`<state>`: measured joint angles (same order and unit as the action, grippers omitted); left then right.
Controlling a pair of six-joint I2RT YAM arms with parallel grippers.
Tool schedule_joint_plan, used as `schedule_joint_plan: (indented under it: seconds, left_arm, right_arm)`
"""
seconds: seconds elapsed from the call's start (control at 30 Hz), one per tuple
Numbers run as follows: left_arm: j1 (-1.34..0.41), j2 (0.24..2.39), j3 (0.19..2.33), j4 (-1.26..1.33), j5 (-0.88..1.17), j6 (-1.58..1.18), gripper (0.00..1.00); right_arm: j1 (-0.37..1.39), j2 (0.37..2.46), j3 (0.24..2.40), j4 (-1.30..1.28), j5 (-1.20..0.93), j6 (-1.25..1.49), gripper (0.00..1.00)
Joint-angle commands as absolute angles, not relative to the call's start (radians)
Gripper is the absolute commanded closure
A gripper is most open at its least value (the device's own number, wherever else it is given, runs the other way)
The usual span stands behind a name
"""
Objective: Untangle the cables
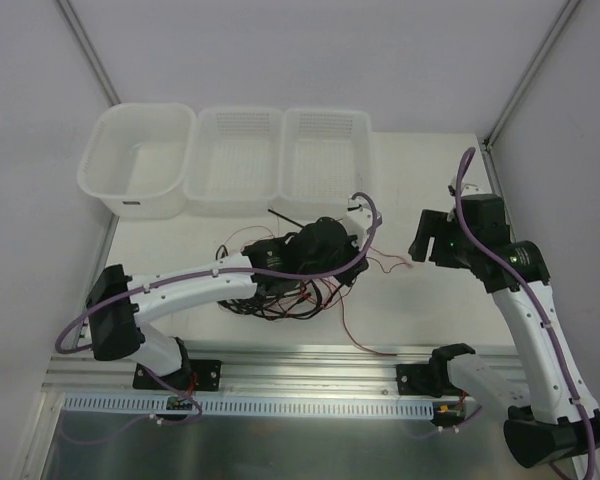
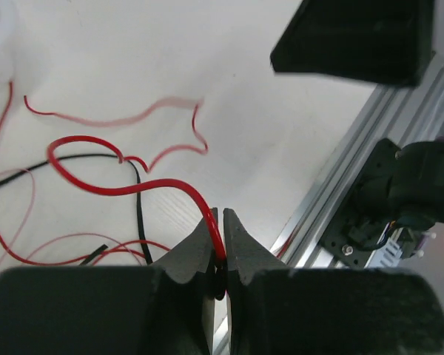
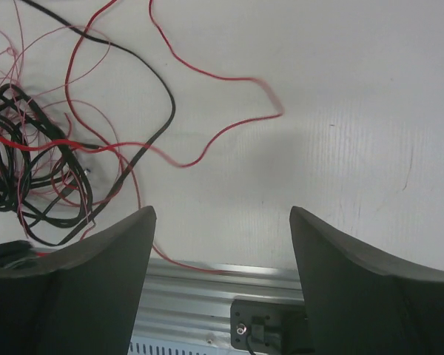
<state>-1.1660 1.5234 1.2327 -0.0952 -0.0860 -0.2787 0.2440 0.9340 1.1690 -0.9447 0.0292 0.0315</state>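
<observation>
Left wrist view: clamping the left gripper [image 2: 220, 222] shut on a red cable [image 2: 118, 192] at lower centre of the frame, the strand passing between the fingertips and arching away to the upper left. Showing a black cable [image 2: 138, 214] crossing under that arch and dropping toward the bottom edge. Showing a thinner pinkish wire [image 2: 133, 118], blurred, winding across the white table [image 2: 229, 96] above both. Taking in an aluminium rail [image 2: 333, 200] slanting down the right side, with a black arm base [image 2: 407, 200] on it. Catching a dark, out-of-focus block [image 2: 355, 37] filling the upper right corner.

Right wrist view: holding the right gripper [image 3: 222, 222] spread wide, gripping nothing, its fingers framing the aluminium rail at the bottom of the frame. Showing the cables [image 3: 29, 163] heaped at the left edge, black coils mixed with fine red, and loose red and black strands looping out toward upper centre.

Top external view: finding the cables [image 1: 280, 295] at centre of the frame, partly hidden under the left arm [image 1: 200, 275] reaching across them. Trailing one red strand [image 1: 365, 345] down to the rail. Hanging the right gripper [image 1: 430, 240] right of the heap, apart from it. Lining the upper edge of the table: a white tub [image 1: 135, 195] and two perforated baskets [image 1: 235, 195], touching side by side.
</observation>
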Motion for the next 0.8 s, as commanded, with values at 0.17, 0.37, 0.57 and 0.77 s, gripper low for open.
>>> schedule_joint_plan:
  seconds: [0.17,0.37,0.57,0.77]
  left_arm:
    - [-1.172,1.453,1.429,-0.242,-0.238,-0.236,1.0]
    - [-1.16,1.454,1.564,-0.275,-0.313,-0.244,1.0]
    - [-1.146,1.476,1.699,-0.288,-0.324,-0.229,1.0]
    - [-1.146,1.491,1.798,-0.287,-0.316,-0.268,1.0]
  right_arm:
    - [0.241,0.678,1.002,-0.764,-0.194,0.014,0.22]
    - [0.247,0.529,0.899,-0.638,-0.432,0.008,0.23]
    - [0.281,0.514,0.836,-0.485,-0.613,0.03,0.21]
    - [0.418,0.581,0.798,-0.286,-0.614,0.075,0.2]
